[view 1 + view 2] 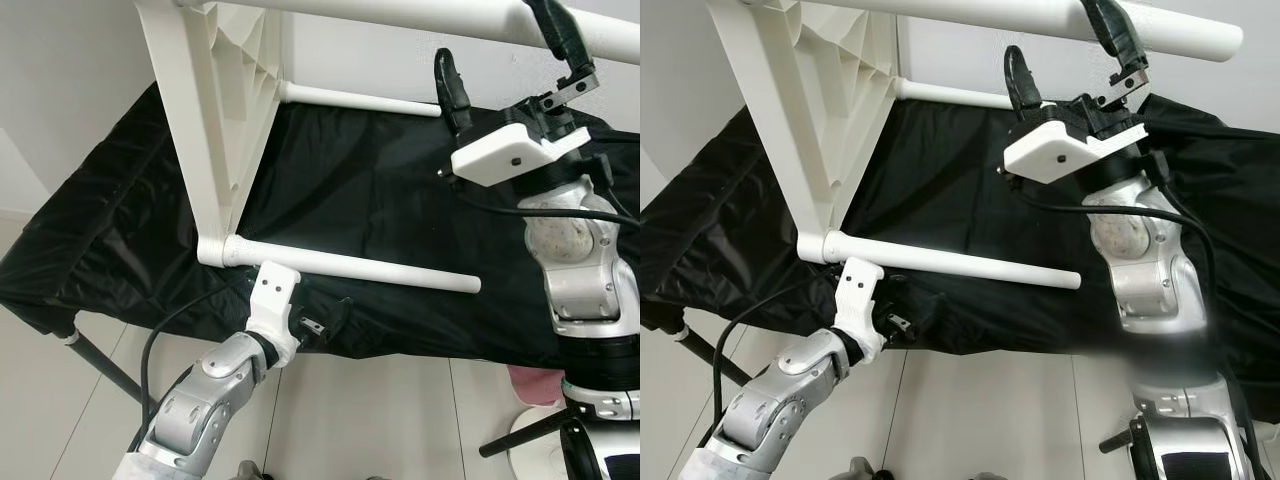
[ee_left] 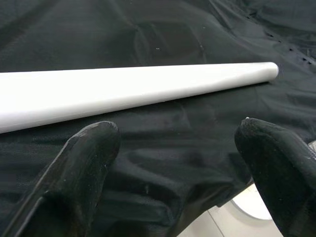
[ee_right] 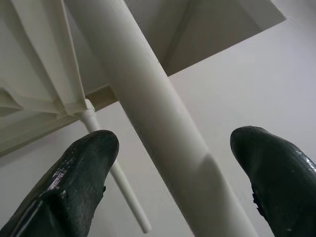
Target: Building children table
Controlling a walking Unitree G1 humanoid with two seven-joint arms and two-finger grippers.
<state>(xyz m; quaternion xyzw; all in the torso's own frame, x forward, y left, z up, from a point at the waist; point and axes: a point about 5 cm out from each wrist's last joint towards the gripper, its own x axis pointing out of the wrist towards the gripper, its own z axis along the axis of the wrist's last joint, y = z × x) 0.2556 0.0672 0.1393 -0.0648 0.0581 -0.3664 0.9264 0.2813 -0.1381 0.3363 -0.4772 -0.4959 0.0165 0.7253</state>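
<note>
Your white table top (image 1: 215,120) stands on edge on the black cloth (image 1: 350,200), its legs running out sideways toward your right arm. Right gripper (image 1: 505,55) is raised at the upper leg (image 1: 420,15): in the right wrist view that leg (image 3: 158,128) passes beyond the two fingers (image 3: 74,182), which stand wide apart — you have no contact on either side, and nothing is held. The leg's long axis runs across the gap, so closing would bring the fingers onto its round sides. Left gripper (image 2: 177,163) is low, at the near edge of the cloth, also spread wide and empty; the lower leg (image 1: 350,265) lies just beyond its fingertips (image 2: 91,148), axis crosswise to the reach, free end (image 2: 269,71) off to one side. A third leg (image 1: 360,98) lies further back on the cloth. Judgement: your right arm is the better placed — the upper leg already sits in line with its jaws, beyond the fingertips, while the left must advance over the cloth to reach the lower leg
</note>
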